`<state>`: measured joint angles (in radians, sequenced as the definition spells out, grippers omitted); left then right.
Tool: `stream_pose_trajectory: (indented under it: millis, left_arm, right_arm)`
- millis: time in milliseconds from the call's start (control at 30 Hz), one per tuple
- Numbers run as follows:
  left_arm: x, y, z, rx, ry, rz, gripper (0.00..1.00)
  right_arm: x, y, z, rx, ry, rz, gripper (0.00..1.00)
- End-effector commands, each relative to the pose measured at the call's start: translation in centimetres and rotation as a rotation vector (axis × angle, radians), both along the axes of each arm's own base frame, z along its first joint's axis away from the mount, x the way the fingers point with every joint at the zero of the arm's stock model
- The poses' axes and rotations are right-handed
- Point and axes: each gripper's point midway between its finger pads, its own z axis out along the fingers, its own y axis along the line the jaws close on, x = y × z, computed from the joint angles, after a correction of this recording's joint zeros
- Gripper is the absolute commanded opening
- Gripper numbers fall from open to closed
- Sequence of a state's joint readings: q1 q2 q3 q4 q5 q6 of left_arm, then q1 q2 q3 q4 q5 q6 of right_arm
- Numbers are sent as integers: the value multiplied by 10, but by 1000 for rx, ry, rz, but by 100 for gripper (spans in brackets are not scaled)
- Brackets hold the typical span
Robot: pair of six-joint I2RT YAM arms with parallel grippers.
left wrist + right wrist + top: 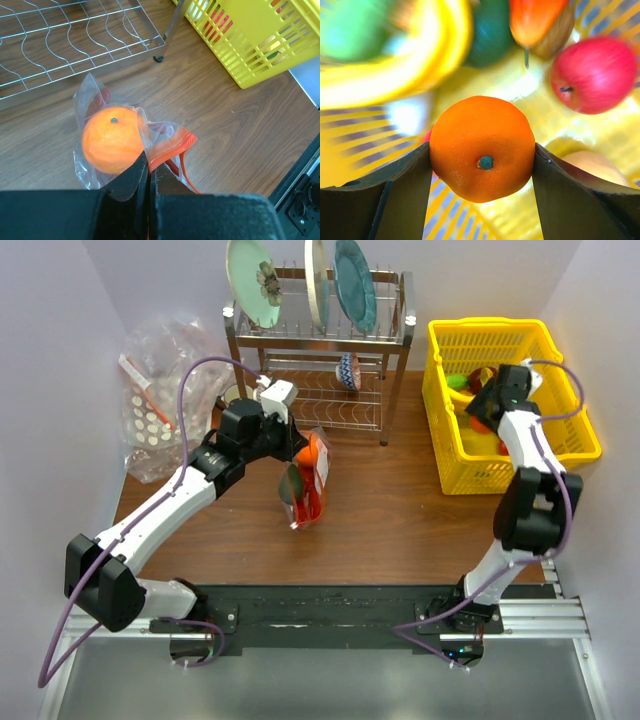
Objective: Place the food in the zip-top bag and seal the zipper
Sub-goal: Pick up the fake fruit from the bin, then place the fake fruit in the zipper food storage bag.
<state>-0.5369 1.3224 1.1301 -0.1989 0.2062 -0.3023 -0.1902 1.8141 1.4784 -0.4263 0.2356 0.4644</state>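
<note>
on the wood table (400,530) between pale walls (60,360), left gripper (148,165) pinches the zip-top bag (308,485), its length running toward the near edge; right gripper (481,150) clasps an orange (480,132).

Overhead and close left-wrist views share the basket (488,330).

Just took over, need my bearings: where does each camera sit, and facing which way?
Top: above and behind, looking down on the table; left arm and right arm show.
Left wrist: looks down past the shut left gripper at the bag holding an orange.
Right wrist: looks into the basket, right gripper around a second orange.
Shared: all three show the basket.
</note>
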Motion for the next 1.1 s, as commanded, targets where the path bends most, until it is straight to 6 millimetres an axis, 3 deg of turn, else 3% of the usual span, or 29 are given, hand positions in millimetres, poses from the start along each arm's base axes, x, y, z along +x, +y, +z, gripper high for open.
stream_pose_trajectory:
  millis: [0, 167, 300, 433, 467, 567, 600, 633, 667, 733, 767, 833, 867, 900, 1000, 1067]
  left_arm:
    - [5, -1, 29, -51, -99, -10, 5]
    - [5, -4, 27, -55, -91, -19, 5]
    - [5, -4, 24, -52, -85, -19, 5]
    - [7, -3, 24, -50, -85, -15, 5]
    - [8, -3, 24, -50, -85, -15, 5]
    - [9, -2, 22, -48, -81, -13, 5]
    - [10, -2, 21, -46, -77, -12, 5]
    - [11, -2, 21, -47, -78, -10, 5]
    - [11, -1, 21, -48, -77, -6, 5]
    - [12, 0, 20, -48, -73, -4, 5]
    - [13, 1, 20, -48, -73, -3, 5]
    - [13, 2, 21, -52, -72, -1, 5]
    - [13, 2, 20, -51, -71, -1, 5]
    - [13, 2, 20, -51, -71, -1, 5]
    - [13, 1, 22, -57, -70, -3, 5]
    - [14, 1, 25, -59, -71, -2, 5]
  right_arm:
    - [-11, 13, 86, 8, -244, 35, 51]
    - [-31, 25, 127, 10, -323, 79, 50]
    - [-42, 53, 163, 61, -423, 197, 47]
    - [-49, 123, 193, 184, -502, 484, 48]
    - [-54, 147, 201, 202, -521, 561, 48]
    - [-71, 194, 218, 228, -564, 747, 48]
    - [-84, 232, 221, 244, -564, 864, 48]
    - [-92, 249, 225, 254, -576, 925, 47]
    - [-112, 282, 231, 286, -593, 1034, 47]
    - [-128, 311, 225, 328, -594, 1119, 47]
    - [-147, 337, 222, 376, -588, 1205, 47]
    - [-162, 359, 205, 415, -564, 1261, 47]
    - [-179, 380, 198, 437, -542, 1325, 47]
    - [-185, 390, 180, 445, -501, 1338, 47]
    - [-214, 426, 159, 452, -461, 1428, 47]
    - [-230, 449, 157, 467, -473, 1489, 47]
